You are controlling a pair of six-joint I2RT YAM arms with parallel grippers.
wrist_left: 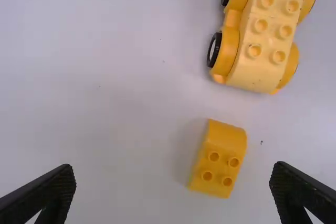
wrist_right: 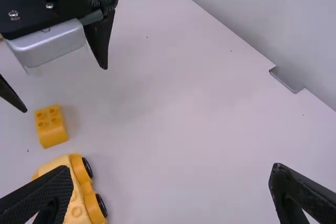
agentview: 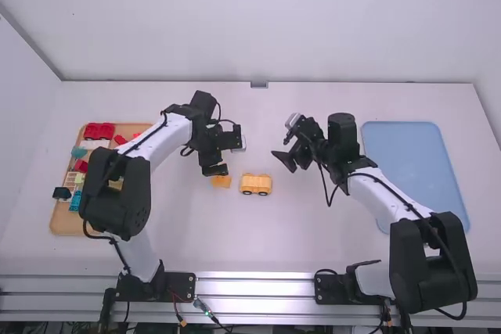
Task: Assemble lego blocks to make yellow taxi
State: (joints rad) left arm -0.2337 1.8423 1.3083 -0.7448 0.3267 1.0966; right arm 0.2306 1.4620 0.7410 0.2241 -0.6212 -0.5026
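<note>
My left gripper (agentview: pixel 227 154) is above the table, just beyond the small yellow block (agentview: pixel 221 181); my right gripper (agentview: pixel 287 160) hangs to the right of the yellow car base (agentview: pixel 256 184). In the left wrist view, the open left gripper (wrist_left: pixel 173 182) has the small curved block (wrist_left: pixel 218 158) between and below its spread fingers, with the wheeled base (wrist_left: pixel 268 30) lying apart from it. In the right wrist view, the right gripper (wrist_right: pixel 171 179) is open and empty, the base (wrist_right: pixel 79 192) partly behind one finger. Block and base both rest on the table.
A wooden tray (agentview: pixel 63 217) at the far left holds several coloured blocks, among them a red one (agentview: pixel 99 131). A blue tray (agentview: pixel 415 163) lies on the right, beside and partly behind the right arm. The table's far edge meets a white wall.
</note>
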